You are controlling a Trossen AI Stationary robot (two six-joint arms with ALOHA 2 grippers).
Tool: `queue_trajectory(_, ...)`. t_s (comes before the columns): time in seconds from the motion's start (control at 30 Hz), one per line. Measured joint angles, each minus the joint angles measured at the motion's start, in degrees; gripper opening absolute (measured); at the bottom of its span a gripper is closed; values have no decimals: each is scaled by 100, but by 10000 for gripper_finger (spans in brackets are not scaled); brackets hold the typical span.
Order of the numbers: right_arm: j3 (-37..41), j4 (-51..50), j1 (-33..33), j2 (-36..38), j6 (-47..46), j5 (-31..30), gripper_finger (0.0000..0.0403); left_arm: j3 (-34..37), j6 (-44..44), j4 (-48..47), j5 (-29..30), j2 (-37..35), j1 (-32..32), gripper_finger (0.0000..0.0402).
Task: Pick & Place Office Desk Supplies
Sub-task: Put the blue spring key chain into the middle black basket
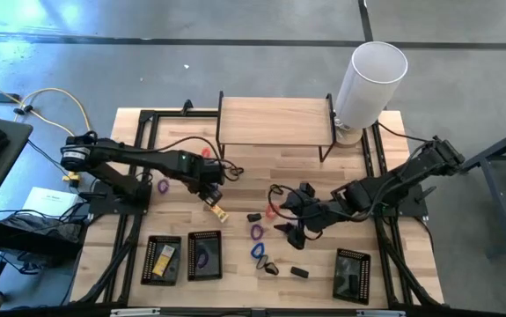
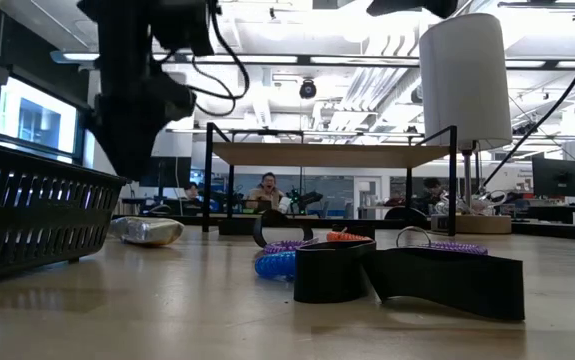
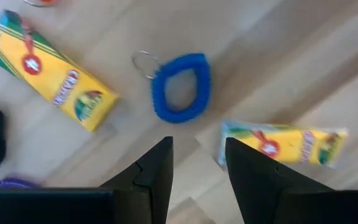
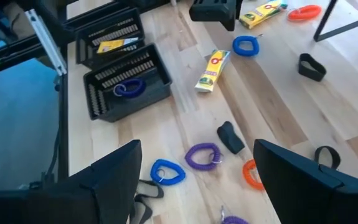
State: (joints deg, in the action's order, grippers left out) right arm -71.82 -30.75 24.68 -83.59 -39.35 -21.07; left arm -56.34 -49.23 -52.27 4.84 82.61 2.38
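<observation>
1. High view: the left gripper (image 1: pixel 210 189) hovers over the wooden worktop (image 1: pixel 275 145), jaws partly open and empty, above a blue coiled loop (image 3: pixel 181 87) flanked by two yellow oblong packets (image 3: pixel 51 68).
2. Right gripper (image 1: pixel 298 214) hangs mid-worktop, jaws wide, empty, with purple loops (image 4: pixel 202 155) and black clip-like pieces (image 4: pixel 230 137) scattered nearby.
3. Two black mesh trays (image 4: pixel 119 78) each hold one item.

Blue coil loop (image 3: pixel 182 87) lies between two yellow packets (image 3: pixel 51 68).

Bright even overhead light, soft shadows, blurry left wrist view.
</observation>
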Motion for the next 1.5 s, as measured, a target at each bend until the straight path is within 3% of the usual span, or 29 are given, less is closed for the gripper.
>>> queue_trajectory(0.37, 1, 11, -192, 0, 10, 27, 298, 64, 392, 265, -10, 377, 574, 138)
queue_trajectory(1.27, -1, -106, -198, 0, 59, 19, 298, 37, 1178, 554, -131, 1659, 825, 137)
queue_trajectory(1.37, 1, -170, -198, 0, 59, 19, 298, 37, 1183, 553, -133, 1722, 812, 121)
queue_trajectory(1.5, 1, -192, -198, 0, 59, 17, 298, 42, 1139, 588, -51, 1732, 742, 62)
